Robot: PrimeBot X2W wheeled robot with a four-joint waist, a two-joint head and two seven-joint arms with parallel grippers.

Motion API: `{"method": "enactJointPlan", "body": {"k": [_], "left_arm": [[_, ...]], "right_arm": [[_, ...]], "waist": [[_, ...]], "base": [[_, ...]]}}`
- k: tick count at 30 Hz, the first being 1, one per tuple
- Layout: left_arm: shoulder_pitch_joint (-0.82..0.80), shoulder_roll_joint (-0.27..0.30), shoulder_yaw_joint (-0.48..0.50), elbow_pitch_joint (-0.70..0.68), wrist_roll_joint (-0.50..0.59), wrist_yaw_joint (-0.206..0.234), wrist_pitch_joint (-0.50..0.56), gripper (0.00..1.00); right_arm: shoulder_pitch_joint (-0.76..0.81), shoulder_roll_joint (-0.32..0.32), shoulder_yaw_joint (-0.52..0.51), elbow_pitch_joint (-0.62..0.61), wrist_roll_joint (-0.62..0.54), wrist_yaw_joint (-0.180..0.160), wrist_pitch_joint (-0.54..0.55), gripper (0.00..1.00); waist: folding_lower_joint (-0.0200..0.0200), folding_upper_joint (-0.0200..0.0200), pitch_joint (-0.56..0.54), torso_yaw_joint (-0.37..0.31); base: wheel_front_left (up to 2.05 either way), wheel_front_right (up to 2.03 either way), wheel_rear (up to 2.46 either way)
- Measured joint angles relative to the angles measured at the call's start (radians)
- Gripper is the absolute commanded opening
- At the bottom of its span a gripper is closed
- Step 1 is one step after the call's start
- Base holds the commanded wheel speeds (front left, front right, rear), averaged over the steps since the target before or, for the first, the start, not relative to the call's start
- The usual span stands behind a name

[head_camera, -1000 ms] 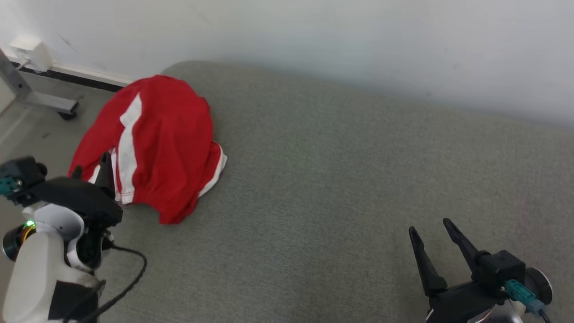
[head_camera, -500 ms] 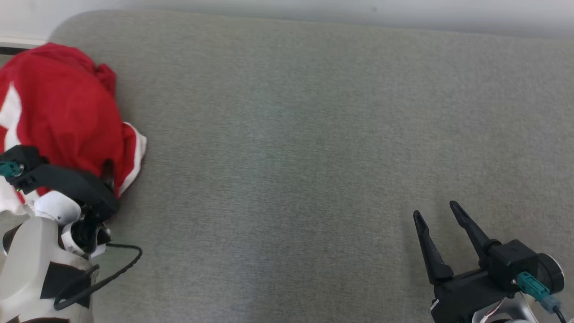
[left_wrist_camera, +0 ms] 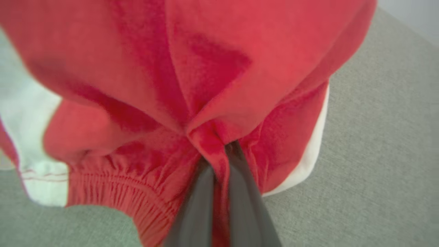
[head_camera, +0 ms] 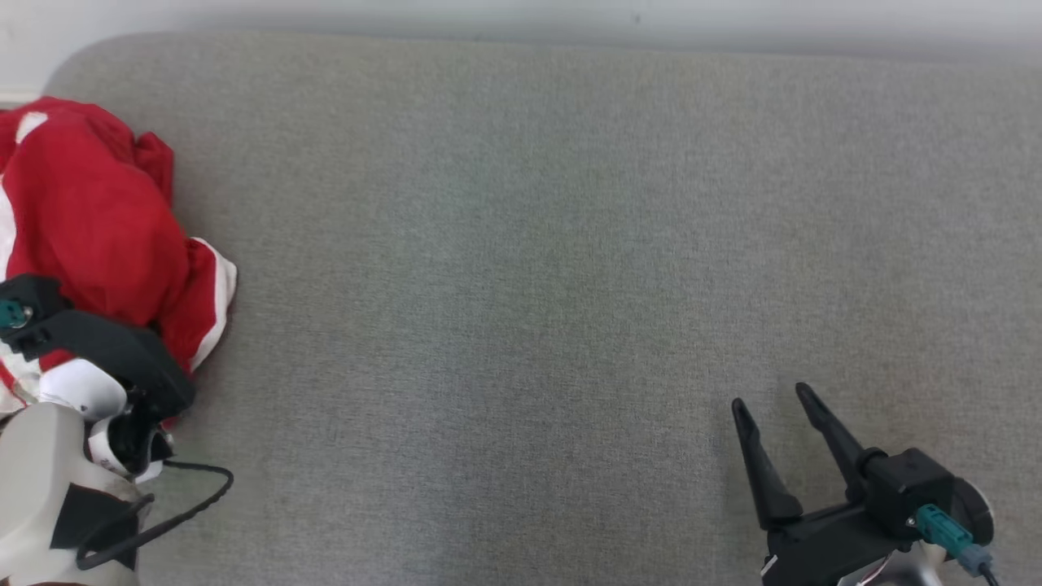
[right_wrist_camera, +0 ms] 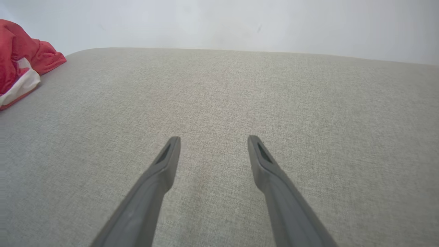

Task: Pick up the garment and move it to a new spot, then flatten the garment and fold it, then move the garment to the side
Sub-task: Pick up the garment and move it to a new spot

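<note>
One fold of the red garment was clamped in the left gripper; the right gripper was found spread apart.

- The garment lies bunched on the padded surface, at its left end.
- The left gripper is at the garment's near edge, with a fold between its fingers.
- The right gripper is over the near right, well apart from the garment.
- A wall stands behind.
</note>
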Motion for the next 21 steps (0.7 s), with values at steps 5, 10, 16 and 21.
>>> {"method": "enactJointPlan", "body": {"k": [5,10,16,21], "left_arm": [[-0.001,0.025,-0.009,-0.037,-0.016,-0.026,0.034,0.0],[-0.002,0.083,-0.032,-0.135,-0.02,-0.037,0.076,0.0],[-0.004,0.114,-0.055,-0.284,-0.031,-0.043,0.146,0.0],[-0.003,0.114,-0.073,-0.404,-0.048,-0.043,0.187,0.0]], "right_arm": [[0.0,0.018,0.008,0.04,0.02,0.0,-0.023,1.0],[0.0,0.045,0.013,0.098,0.04,0.0,-0.069,1.0],[0.016,0.071,0.016,0.171,0.061,0.0,-0.122,1.0],[0.036,0.084,0.015,0.216,0.083,0.0,-0.157,1.0]], "waist": [[-0.0002,-0.0001,-0.045,0.012],[-0.0003,-0.0002,-0.108,0.027],[-0.0003,-0.0003,-0.19,0.042],[-0.0003,-0.0002,-0.262,0.043]], "base": [[0.0,0.0,0.0],[0.0,0.0,0.0],[0.0,0.0,0.0],[0.0,0.0,0.0]]}}
